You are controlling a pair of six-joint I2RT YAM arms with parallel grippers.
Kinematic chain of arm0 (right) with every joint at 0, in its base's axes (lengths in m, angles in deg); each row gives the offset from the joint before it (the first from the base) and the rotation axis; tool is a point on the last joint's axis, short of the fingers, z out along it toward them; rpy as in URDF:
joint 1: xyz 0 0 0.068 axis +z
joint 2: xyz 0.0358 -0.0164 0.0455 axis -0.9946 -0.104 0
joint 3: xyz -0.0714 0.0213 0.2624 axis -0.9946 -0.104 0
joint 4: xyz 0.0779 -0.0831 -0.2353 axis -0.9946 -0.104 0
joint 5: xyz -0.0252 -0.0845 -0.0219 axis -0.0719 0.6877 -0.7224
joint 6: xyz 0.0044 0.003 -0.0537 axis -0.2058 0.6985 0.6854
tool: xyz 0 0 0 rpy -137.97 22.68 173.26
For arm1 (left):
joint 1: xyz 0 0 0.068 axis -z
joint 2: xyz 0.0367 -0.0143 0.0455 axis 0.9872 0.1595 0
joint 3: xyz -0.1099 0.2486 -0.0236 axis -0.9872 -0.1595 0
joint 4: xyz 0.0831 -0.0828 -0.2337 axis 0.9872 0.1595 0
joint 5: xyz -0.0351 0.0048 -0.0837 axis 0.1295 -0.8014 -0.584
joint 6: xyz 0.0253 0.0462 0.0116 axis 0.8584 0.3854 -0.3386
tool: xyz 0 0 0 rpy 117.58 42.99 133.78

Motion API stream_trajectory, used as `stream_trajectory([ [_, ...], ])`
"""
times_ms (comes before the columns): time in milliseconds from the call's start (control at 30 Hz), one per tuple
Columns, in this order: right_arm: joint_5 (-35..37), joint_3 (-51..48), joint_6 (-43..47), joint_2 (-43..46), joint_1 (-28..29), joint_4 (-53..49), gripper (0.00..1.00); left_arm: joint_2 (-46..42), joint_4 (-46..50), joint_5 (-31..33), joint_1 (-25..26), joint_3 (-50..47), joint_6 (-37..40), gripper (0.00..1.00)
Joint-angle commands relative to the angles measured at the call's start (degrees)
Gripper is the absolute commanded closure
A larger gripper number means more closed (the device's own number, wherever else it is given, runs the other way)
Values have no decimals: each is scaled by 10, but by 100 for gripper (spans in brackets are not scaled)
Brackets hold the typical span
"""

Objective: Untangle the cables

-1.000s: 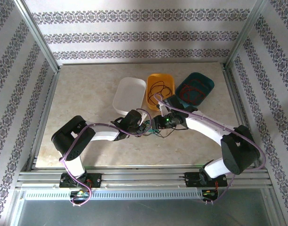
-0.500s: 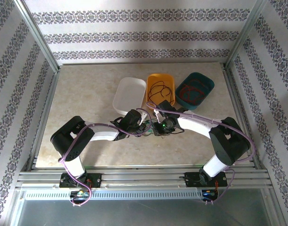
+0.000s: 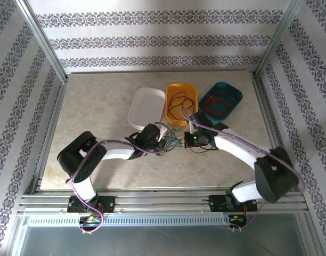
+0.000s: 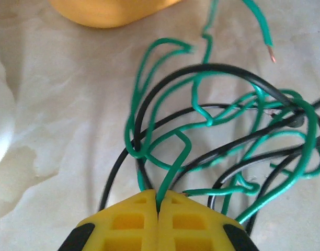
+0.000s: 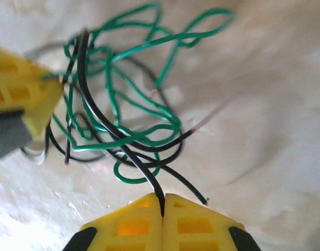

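Note:
A tangle of green and black cables (image 3: pixel 174 144) lies on the table between my two grippers. My left gripper (image 4: pixel 160 201) is shut on a green cable (image 4: pixel 173 167), which loops away through the knot. A black cable (image 4: pixel 223 70) arcs across those green loops. From the right, my right gripper (image 5: pixel 162 201) is shut on a black cable (image 5: pixel 105 123) that runs up through the green cable (image 5: pixel 165 117). The left gripper's yellow finger (image 5: pixel 24 99) sits at the far left of the tangle. In the top view the left gripper (image 3: pixel 164 144) and right gripper (image 3: pixel 185 142) face each other closely.
Three trays stand just behind the grippers: a white tray (image 3: pixel 146 108), an orange tray (image 3: pixel 188 90) with a dark cable in it, and a teal tray (image 3: pixel 233 92) with a red cable. Open tabletop lies to the left and front.
My right gripper has shut on the black cable and drawn slightly to the right. The left arm has stayed put, still shut on the green cable.

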Motion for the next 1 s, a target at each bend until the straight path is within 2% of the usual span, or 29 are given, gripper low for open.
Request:
stream_trajectory([
  [0,64,-16,-59,53,-51,-11,100,-5,17,19,-8,-20,-8,100],
  [533,211,-57,-202,245,-199,-39,100,-12,14,31,-9,-32,-9,100],
  [767,176,-43,-160,298,-220,12,100,-11,10,34,-9,-39,-11,100],
  [967,88,5,-91,316,-219,60,100,-4,4,30,-9,-35,-12,100],
])
